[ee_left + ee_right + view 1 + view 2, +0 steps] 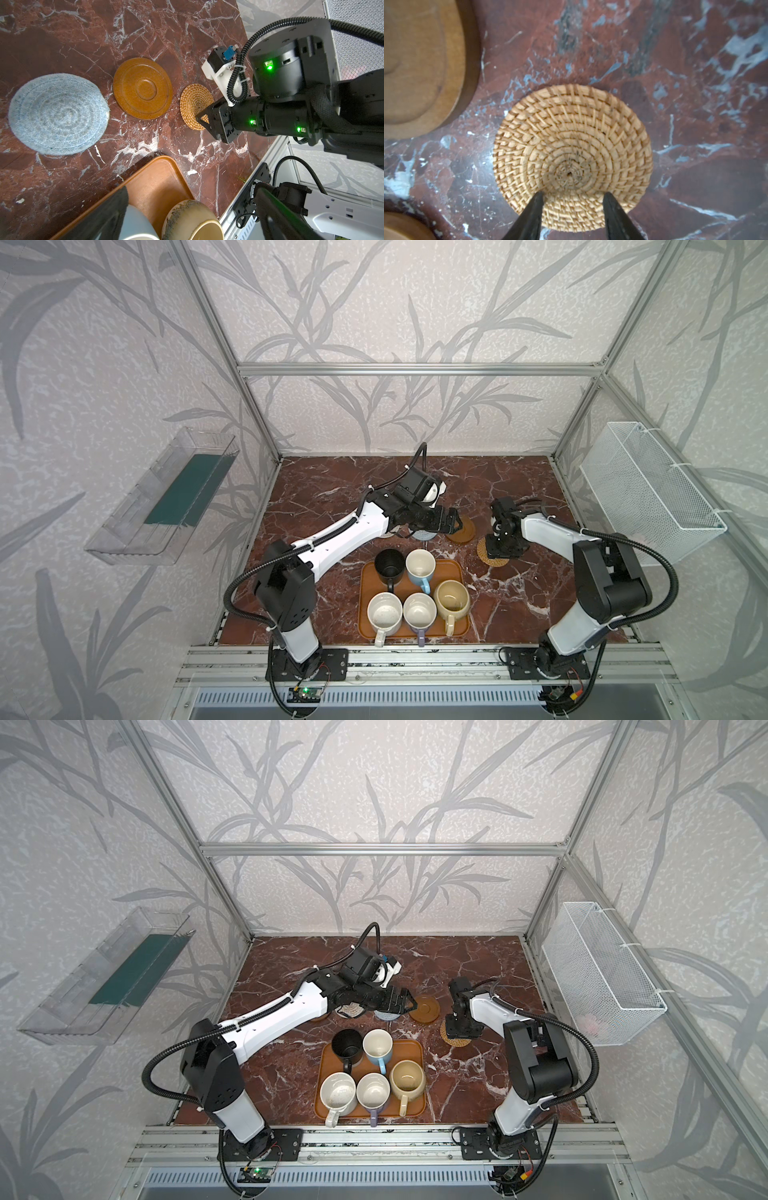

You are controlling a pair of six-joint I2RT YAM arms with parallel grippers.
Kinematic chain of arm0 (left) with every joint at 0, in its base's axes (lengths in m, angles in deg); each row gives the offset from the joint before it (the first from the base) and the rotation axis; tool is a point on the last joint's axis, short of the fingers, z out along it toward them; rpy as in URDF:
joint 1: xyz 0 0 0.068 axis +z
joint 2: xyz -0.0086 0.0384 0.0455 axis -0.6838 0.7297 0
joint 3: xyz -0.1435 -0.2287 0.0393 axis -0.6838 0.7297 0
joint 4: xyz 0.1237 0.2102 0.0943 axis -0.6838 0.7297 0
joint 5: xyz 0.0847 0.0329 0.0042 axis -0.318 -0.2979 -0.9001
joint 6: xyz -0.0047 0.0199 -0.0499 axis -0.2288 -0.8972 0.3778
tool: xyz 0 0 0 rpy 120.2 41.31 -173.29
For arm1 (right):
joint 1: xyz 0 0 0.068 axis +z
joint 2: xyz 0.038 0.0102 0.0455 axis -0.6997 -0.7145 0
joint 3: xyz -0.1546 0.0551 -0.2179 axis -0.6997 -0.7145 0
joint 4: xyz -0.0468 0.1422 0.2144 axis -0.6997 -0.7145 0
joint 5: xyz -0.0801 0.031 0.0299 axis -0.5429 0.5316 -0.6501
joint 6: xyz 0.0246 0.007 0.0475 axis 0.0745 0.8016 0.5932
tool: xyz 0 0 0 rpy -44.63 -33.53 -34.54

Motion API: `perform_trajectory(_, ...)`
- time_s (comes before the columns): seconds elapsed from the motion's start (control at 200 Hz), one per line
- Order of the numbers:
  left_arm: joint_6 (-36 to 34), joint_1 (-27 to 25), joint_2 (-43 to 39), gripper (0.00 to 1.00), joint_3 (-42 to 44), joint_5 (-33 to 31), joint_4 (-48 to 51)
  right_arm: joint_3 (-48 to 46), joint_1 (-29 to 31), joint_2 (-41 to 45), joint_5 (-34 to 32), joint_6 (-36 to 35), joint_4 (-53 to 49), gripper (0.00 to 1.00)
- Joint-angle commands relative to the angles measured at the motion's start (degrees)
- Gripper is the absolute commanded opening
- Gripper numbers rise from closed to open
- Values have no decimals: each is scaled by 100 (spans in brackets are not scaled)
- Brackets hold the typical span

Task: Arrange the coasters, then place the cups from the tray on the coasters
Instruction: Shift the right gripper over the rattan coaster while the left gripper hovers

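Observation:
The orange-brown tray (pixel 452 570) holds the cups: black (pixel 389 566), light blue (pixel 420 566), speckled white (pixel 384 612), lavender (pixel 419 611) and beige-yellow (pixel 451 599). Behind the tray the coasters lie in a row: cream woven (pixel 351 1009), blue-grey woven (pixel 58 114), brown wooden (pixel 143 88) and tan rattan (pixel 571 135). My left gripper (pixel 455 524) hovers open and empty over the blue-grey and wooden coasters. My right gripper (pixel 573 199) points straight down. Its fingertips (pixel 537 199) stand apart on top of the flat rattan coaster.
A clear plastic bin (pixel 162 497) hangs on the left wall and a white wire basket (pixel 648 489) on the right wall. Aluminium frame posts border the red marble table (pixel 324 489). The left arm stretches diagonally across the table's left half.

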Motion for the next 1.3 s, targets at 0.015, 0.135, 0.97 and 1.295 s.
perform_trajectory(0.015,-28,21,-221,98,95,-69,-38,144,-125,-456,-53,-74,39,48)
perform_trajectory(0.135,-16,54,-293,98,177,-92,-38,410,-191,-729,-45,-113,0,47)
perform_trajectory(0.97,-3,158,-457,98,325,-120,-20,1910,-543,-1669,-318,-290,-491,47)
perform_trajectory(1.295,20,177,-528,98,378,-138,-64,1790,-534,-1274,-226,-323,-425,49)
